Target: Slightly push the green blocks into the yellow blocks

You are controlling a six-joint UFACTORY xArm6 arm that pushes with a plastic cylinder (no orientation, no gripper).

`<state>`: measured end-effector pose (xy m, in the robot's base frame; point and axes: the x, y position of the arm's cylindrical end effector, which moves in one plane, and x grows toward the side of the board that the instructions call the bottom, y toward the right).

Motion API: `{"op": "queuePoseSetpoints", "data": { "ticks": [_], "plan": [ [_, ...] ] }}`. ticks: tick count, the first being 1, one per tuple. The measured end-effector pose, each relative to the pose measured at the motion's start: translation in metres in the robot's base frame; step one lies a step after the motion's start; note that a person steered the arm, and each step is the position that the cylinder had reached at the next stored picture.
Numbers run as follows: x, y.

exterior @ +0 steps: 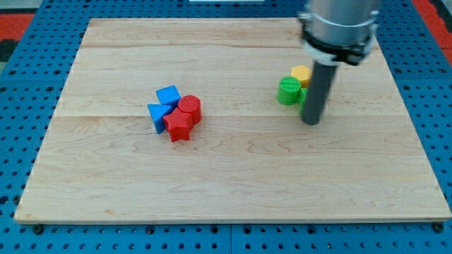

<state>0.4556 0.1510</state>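
A green cylinder [288, 92] stands at the view's right of centre, touching a yellow block [301, 74] just above and to its right. My rod comes down over the rest of this cluster. My tip [311, 121] rests on the board just below and to the right of the green cylinder. A sliver of a second green block [301, 98] shows at the rod's left edge. The other yellow block is hidden behind the rod.
A blue cube [168, 96], a blue block [158, 114], a red cylinder [189, 107] and a red star-shaped block [179, 125] sit bunched together left of centre. The wooden board [226, 183] lies on a blue pegboard surface.
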Motion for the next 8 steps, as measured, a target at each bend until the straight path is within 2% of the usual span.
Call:
{"op": "queuePoseSetpoints", "data": {
  "ticks": [1,5,6,7,8],
  "plan": [
    [-0.016,0.003],
    [-0.018,-0.016],
    [-0.008,-0.015],
    [0.025,-0.024],
    [0.025,-0.093]
  ]
}}
